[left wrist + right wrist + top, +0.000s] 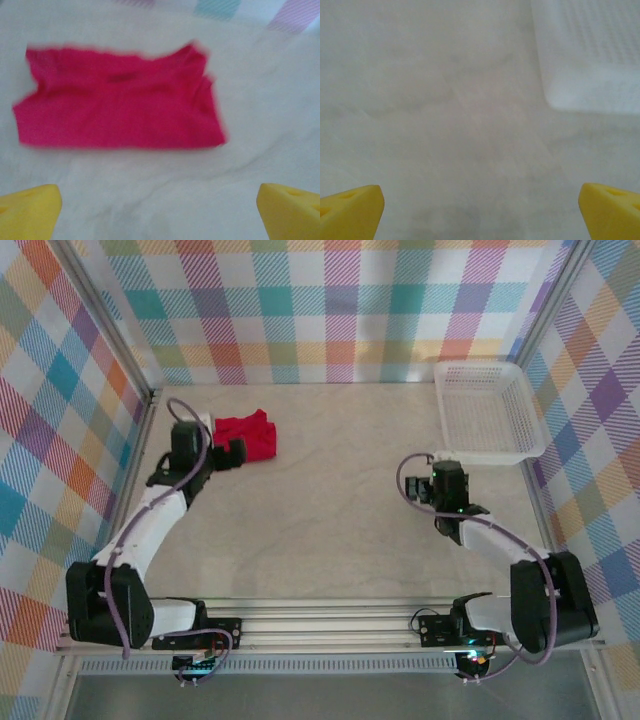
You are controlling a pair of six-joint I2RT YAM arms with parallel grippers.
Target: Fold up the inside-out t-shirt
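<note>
Gaping wide, left end effector [160, 212] and right end effector [480, 212] hang clear of the inside-out t-shirt [120, 102], open table [330, 510] between.

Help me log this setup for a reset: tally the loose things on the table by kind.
Red t-shirt: 1
White mesh basket: 1
Total: 2
</note>
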